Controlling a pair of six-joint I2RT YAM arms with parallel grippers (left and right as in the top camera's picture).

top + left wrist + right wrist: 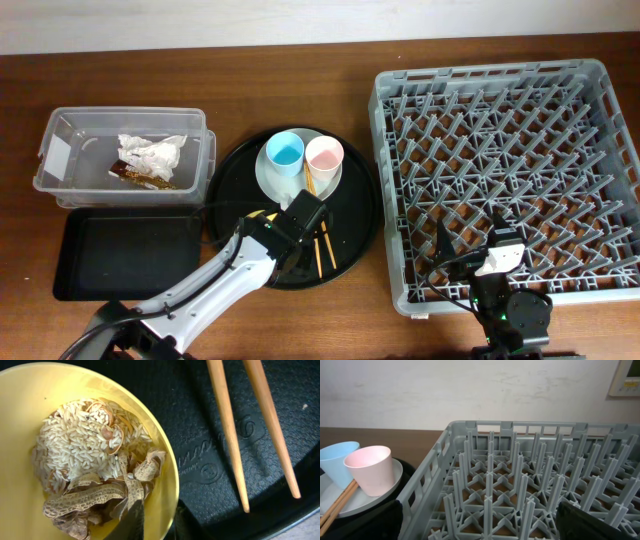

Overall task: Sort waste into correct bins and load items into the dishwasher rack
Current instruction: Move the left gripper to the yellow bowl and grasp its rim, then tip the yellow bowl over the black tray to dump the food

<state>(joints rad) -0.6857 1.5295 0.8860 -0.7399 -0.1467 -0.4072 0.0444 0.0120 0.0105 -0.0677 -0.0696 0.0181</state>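
Note:
My left gripper (277, 226) is low over the round black tray and hides most of the yellow bowl (262, 215). In the left wrist view the bowl (30, 390) holds rice and peanut shells, the food scraps (90, 460). My left jaws (152, 525) straddle its rim, one finger inside and one outside. Two wooden chopsticks (235, 435) lie beside it (322, 245). A blue cup (285, 150) and a pink cup (324, 155) stand on the grey-green plate (270, 175). The napkin (152, 152) and brown wrapper (140, 178) lie in the clear tub (60, 125). My right gripper (480, 525) is open and empty over the rack's (505, 170) front edge.
The shallow black tray (125, 255) lies in front of the clear tub, left of the round black tray (355, 215). The grey rack fills the table's right side, and its pegs (520, 475) stand just ahead of my right fingers. The right wrist view also shows both cups (370, 470).

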